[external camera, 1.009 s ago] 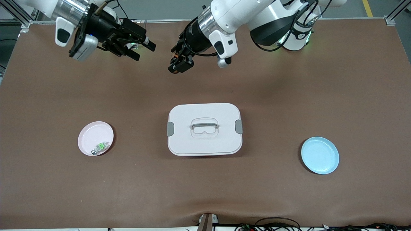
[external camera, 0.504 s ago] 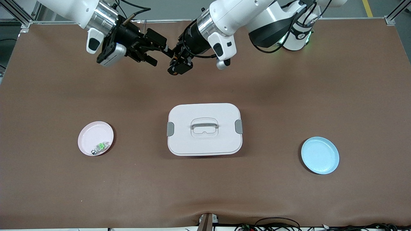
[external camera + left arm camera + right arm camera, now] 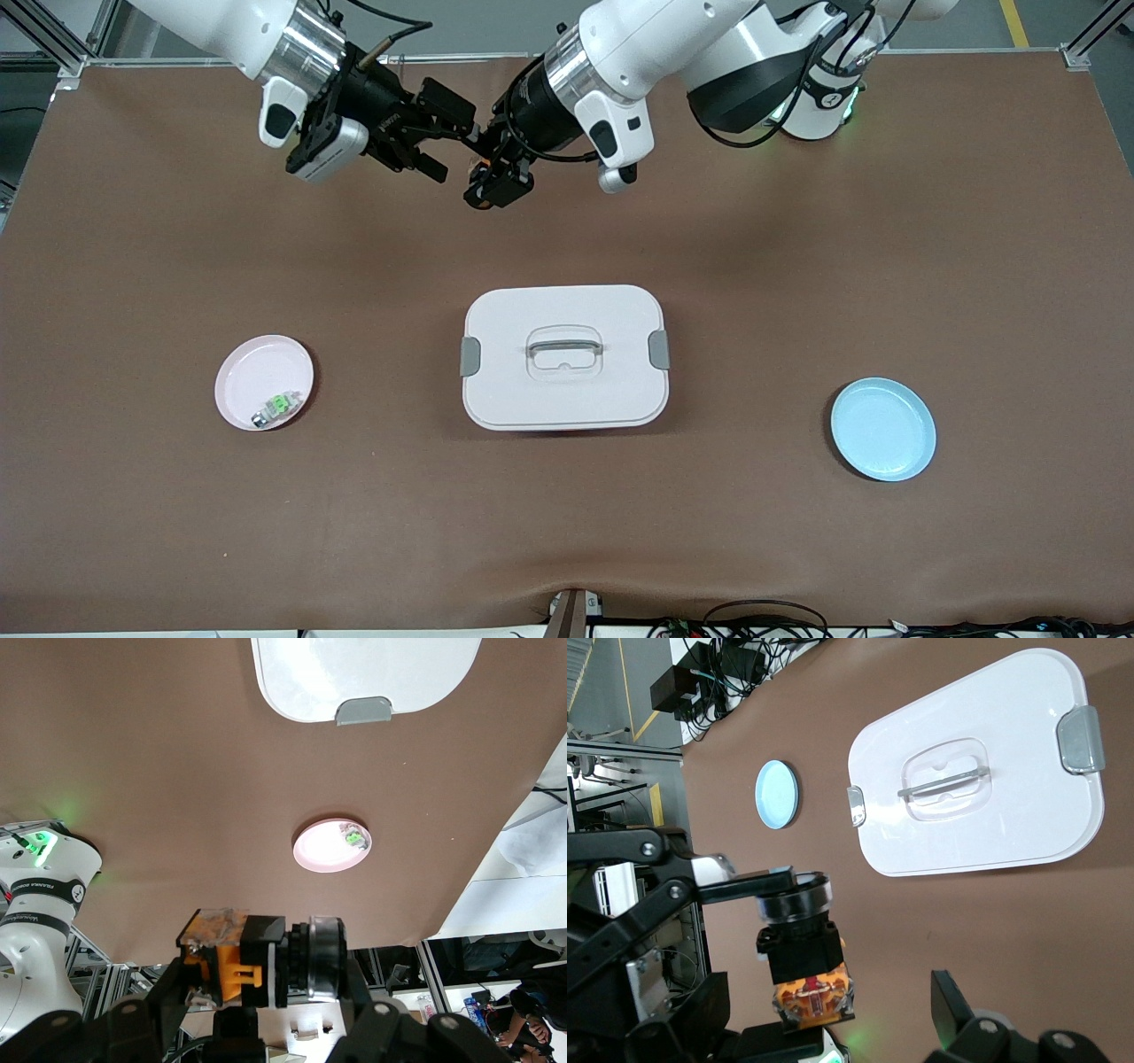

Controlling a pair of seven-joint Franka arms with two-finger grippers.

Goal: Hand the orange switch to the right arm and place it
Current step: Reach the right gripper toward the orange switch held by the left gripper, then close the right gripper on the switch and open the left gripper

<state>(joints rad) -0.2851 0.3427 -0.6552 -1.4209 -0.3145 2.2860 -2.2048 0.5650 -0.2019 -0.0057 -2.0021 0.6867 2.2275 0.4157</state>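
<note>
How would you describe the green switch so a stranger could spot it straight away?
Start at the white lidded box mid-table, then look toward the right arm's end to the pink plate. The green switch lies in it, silver-bodied; the blue plate holds nothing.

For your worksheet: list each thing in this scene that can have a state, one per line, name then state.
Left pincer: shut on the orange switch, above the table.
Right pincer: open, short of the switch, not gripping.
White box: lid on, latches shut.
Pink plate: holds the green switch.
Blue plate: empty.
</note>
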